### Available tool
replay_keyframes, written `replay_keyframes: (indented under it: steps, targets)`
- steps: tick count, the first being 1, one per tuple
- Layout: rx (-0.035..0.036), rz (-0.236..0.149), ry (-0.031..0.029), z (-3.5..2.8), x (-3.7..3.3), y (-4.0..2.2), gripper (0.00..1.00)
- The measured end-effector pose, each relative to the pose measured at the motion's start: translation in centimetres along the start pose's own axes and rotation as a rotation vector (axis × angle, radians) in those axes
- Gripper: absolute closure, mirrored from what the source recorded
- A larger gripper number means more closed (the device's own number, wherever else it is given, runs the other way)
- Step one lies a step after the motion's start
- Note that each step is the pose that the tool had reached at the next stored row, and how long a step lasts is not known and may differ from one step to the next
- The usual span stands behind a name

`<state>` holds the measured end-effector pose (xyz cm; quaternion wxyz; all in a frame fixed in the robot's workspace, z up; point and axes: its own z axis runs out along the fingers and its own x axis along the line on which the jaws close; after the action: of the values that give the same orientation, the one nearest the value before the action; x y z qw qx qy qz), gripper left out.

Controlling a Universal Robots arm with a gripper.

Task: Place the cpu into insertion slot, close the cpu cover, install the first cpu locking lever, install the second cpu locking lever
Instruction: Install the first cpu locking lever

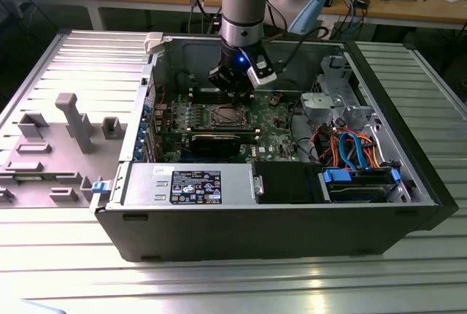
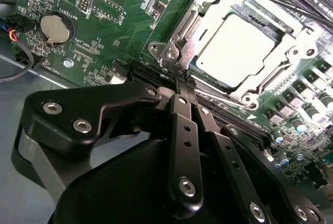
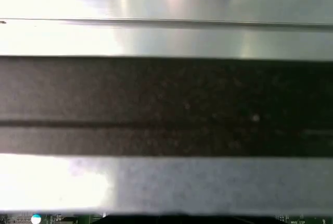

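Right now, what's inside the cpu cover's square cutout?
In the second wrist view the cpu shows its pale metal top through the cpu cover, which lies closed over it. The insertion slot beneath is covered. The claw sits at the cover's corner.

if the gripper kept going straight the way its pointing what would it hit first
Probably the metal corner of the cpu cover at the insertion slot; the gripper tips sit right before it, though depth is unclear.
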<state>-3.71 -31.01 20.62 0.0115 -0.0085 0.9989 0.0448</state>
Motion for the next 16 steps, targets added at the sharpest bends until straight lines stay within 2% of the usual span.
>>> replay_keyframes:
  steps: [5,11,16]
  targets:
    - [0.0058,0.000,0.0004,0.16,0.01,-0.02,0.89]
    - [0.0073,0.000,0.0002,0.11,0.01,-0.01,0.89]
    - [0.0166,0.000,0.0005,0.12,0.01,-0.01,0.89]
